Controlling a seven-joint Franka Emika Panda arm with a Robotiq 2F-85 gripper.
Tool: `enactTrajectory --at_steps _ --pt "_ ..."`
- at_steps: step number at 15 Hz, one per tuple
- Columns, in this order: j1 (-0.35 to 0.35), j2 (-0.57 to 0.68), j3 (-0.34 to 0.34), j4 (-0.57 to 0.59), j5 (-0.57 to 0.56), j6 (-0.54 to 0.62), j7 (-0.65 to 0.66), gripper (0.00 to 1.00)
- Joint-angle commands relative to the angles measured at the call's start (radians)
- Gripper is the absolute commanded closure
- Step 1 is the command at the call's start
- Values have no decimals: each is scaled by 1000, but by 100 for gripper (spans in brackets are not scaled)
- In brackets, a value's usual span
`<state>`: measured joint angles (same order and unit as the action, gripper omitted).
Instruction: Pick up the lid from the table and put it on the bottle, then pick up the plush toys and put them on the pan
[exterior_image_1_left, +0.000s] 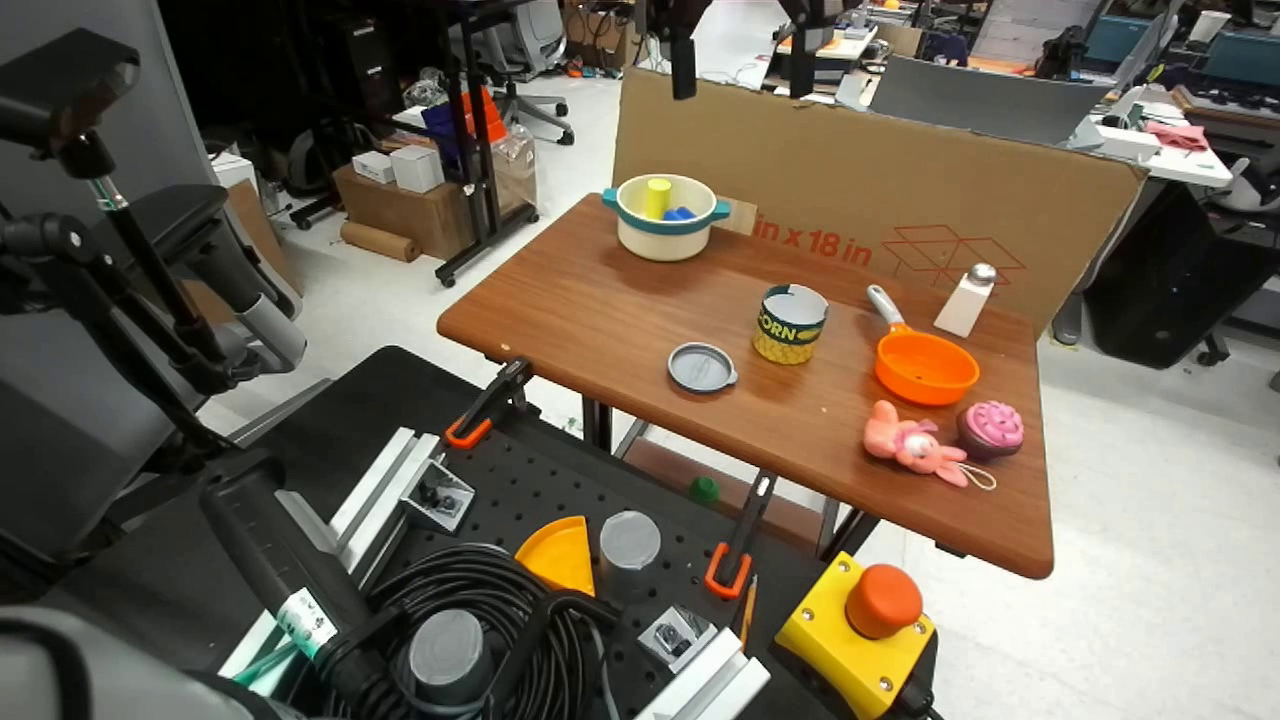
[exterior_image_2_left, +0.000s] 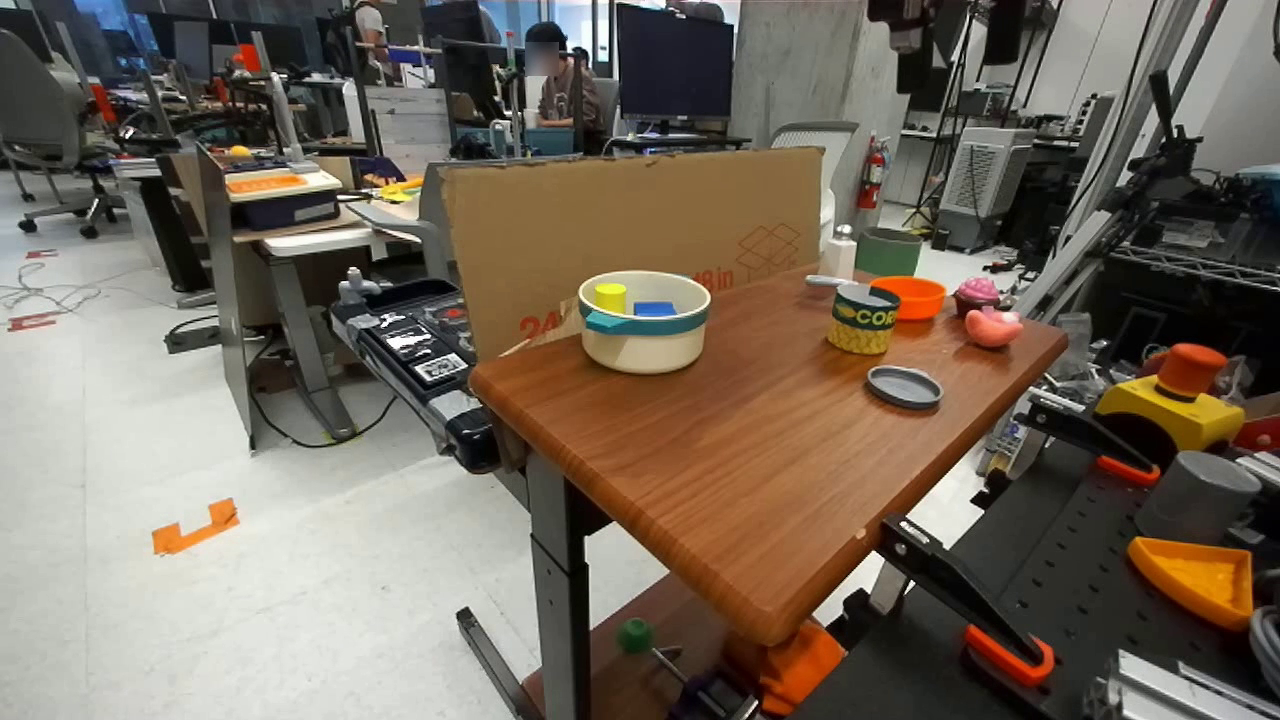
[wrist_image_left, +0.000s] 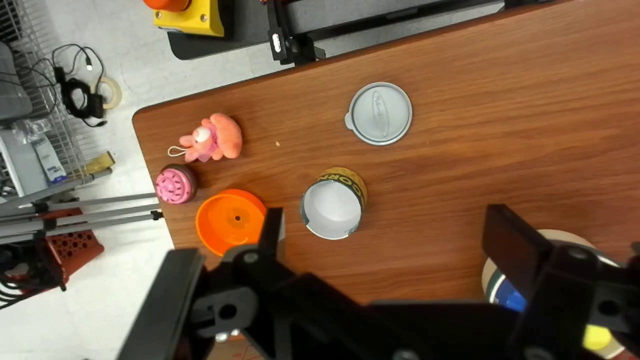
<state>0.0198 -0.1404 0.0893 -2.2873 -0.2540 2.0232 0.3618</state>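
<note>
The gripper, nearest in the wrist view, hung spread and empty. Beyond stood the uncovered can, then the lid, flat on the table. Fetching the lid seemed the step, next needing a centred descent, its depth hard to judge.

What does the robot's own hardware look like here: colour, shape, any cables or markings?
The pincer is black, with two straight, blocky fingers. In the wrist view, its angular links look black to dark grey and show round holes. I make out no cable or lettering on it. The arm itself can't be clearly made out, so I can't describe its look.
</note>
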Motion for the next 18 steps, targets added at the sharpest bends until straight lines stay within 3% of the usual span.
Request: enactTrajectory --at_steps 1,7,18 --pt "4 -18 -8 -61 -8 46 -59 0" --pt "-5 22 -16 -107 12 51 -15 0" --pt "-16 217 -69 -59 -26 153 112 0"
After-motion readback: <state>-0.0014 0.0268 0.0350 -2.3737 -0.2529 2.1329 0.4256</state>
